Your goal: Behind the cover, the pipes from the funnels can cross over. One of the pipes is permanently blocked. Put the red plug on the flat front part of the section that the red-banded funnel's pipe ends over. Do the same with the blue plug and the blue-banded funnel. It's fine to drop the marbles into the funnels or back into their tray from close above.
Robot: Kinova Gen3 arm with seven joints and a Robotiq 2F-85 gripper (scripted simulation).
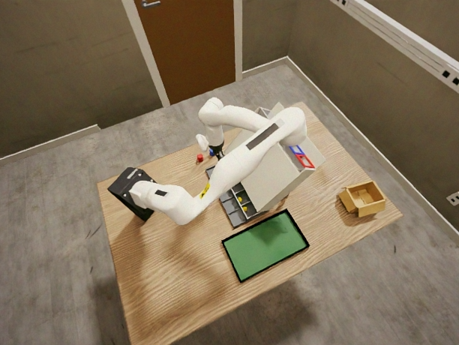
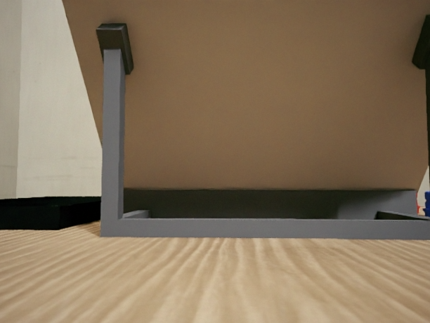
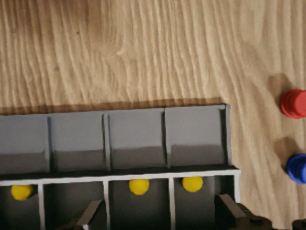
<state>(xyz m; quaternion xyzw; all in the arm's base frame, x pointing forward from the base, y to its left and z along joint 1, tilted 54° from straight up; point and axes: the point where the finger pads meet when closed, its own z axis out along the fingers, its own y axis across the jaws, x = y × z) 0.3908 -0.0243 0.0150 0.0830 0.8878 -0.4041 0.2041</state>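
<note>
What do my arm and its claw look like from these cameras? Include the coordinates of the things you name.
The arm [image 1: 240,161] is glossy white with rounded, tube-like segments, a long dark rectangle on one link, a smaller dark patch near the base, and a yellow sticker with black marks. Its base [image 1: 129,176] is a black block. The claw [image 1: 220,154] [image 3: 160,214] is dark, with two fingers. No loose cable shows.
</note>
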